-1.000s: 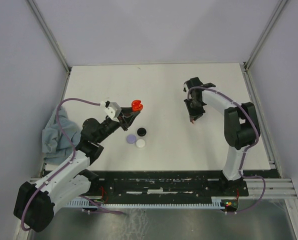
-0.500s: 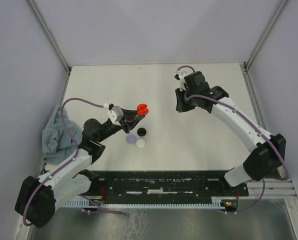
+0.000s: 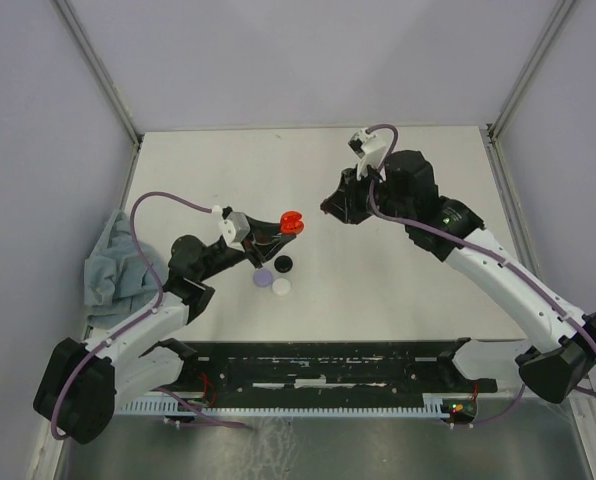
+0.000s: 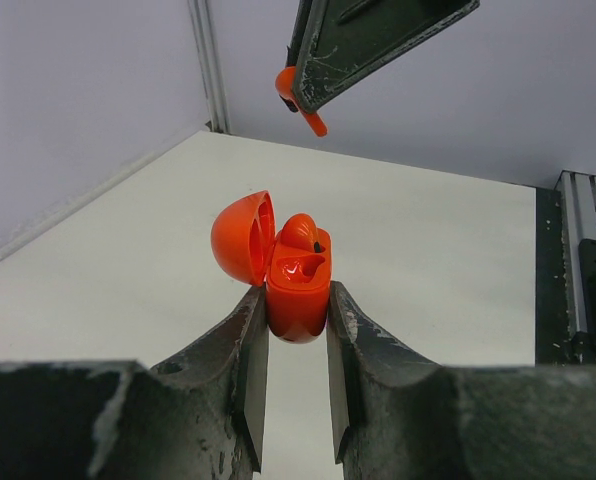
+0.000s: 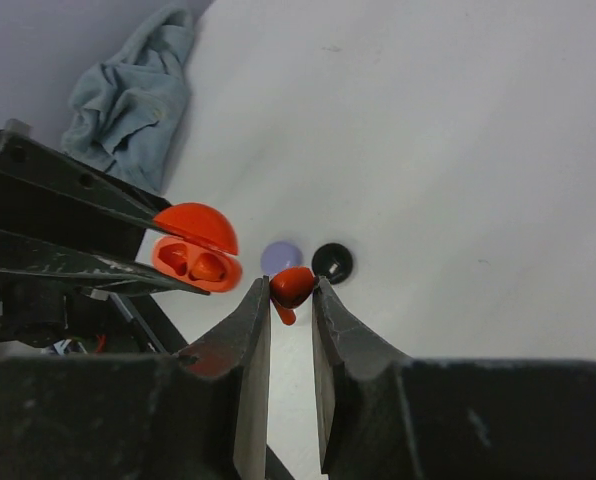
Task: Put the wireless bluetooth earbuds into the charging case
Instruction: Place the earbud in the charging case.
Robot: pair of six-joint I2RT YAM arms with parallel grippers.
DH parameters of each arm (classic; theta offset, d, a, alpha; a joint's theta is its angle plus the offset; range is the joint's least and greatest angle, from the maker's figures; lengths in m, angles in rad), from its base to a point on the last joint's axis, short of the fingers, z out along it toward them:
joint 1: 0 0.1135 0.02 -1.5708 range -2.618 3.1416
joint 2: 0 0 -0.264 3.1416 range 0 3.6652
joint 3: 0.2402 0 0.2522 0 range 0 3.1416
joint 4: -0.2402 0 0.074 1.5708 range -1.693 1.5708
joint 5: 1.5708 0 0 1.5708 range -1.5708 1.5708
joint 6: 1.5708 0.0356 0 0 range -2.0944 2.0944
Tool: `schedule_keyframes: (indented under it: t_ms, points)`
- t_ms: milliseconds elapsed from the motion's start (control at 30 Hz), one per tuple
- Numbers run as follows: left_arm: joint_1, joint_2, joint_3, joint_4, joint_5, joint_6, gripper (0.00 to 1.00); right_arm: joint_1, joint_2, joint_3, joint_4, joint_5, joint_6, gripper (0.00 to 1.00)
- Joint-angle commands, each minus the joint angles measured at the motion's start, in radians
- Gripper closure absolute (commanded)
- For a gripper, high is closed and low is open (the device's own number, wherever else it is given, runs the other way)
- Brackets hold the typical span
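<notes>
My right claw (image 5: 290, 288) is clamped on a red earbud (image 5: 294, 283), its stem half hidden between my fingers (from above, just a bit of it shows at my fingertips). It hangs to the right of the open charging case (image 4: 298, 285), not touching it. My left claw (image 4: 297, 300) pinches the case, and a second earbud (image 4: 300, 232) sits inside.

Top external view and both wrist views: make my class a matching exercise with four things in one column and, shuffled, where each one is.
Things
1. red charging case
2. red earbud
3. grey cloth
4. black disc

Places
a. lying on the table beside the lavender disc
b. clamped in the left gripper, lid open
c. crumpled at the table's left edge
d. pinched in the right gripper

Pairs: 1-b, 2-d, 3-c, 4-a
</notes>
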Motion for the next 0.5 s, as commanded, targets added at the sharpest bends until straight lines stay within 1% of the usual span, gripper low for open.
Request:
schedule_keyframes:
  t_ms: [0, 167, 467]
  points:
    - [-0.005, 0.009, 0.029, 0.114, 0.013, -0.058, 0.97, 0.055, -0.046, -0.063, 0.257, -0.039, 0.074, 0.75]
    - [-0.009, 0.017, 0.033, 0.141, 0.0, -0.085, 0.97, 0.12, -0.063, -0.11, 0.373, -0.039, 0.086, 0.75]
    - [-0.012, 0.033, 0.038, 0.195, -0.015, -0.132, 0.97, 0.187, -0.054, -0.151, 0.452, -0.004, 0.053, 0.75]
